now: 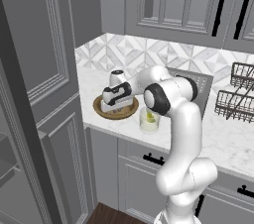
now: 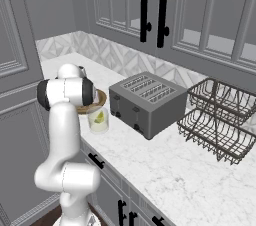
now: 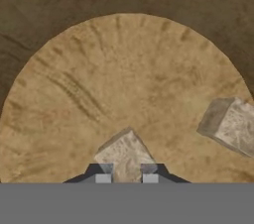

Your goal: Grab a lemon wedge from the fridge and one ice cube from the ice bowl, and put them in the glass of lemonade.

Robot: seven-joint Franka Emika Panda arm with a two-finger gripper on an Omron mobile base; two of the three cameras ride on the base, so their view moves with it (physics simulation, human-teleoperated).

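Observation:
The brown wooden ice bowl (image 1: 131, 111) (image 2: 101, 98) sits on the marble counter, left of the glass. My gripper (image 1: 111, 107) reaches down into it. In the hand view the bowl's floor (image 3: 124, 79) lies close below, and my gripper (image 3: 126, 178) is shut on an ice cube (image 3: 125, 156) held between the two fingertips. Another ice cube (image 3: 230, 125) lies apart to the right. The glass of lemonade (image 1: 149, 121) (image 2: 98, 120) stands beside the bowl near the counter's front edge, with the small yellow-green lemon wedge (image 1: 150, 117) (image 2: 100, 117) inside it. What looks like the fridge's shelves (image 1: 6, 168) shows at the far left edge.
A grey toaster (image 2: 147, 101) stands just right of the glass. Two wire dish racks (image 2: 217, 125) (image 1: 238, 94) sit further right. Grey wall cabinets (image 1: 168, 0) hang over the counter, and a tall paneled cabinet (image 1: 44, 69) closes off the left side.

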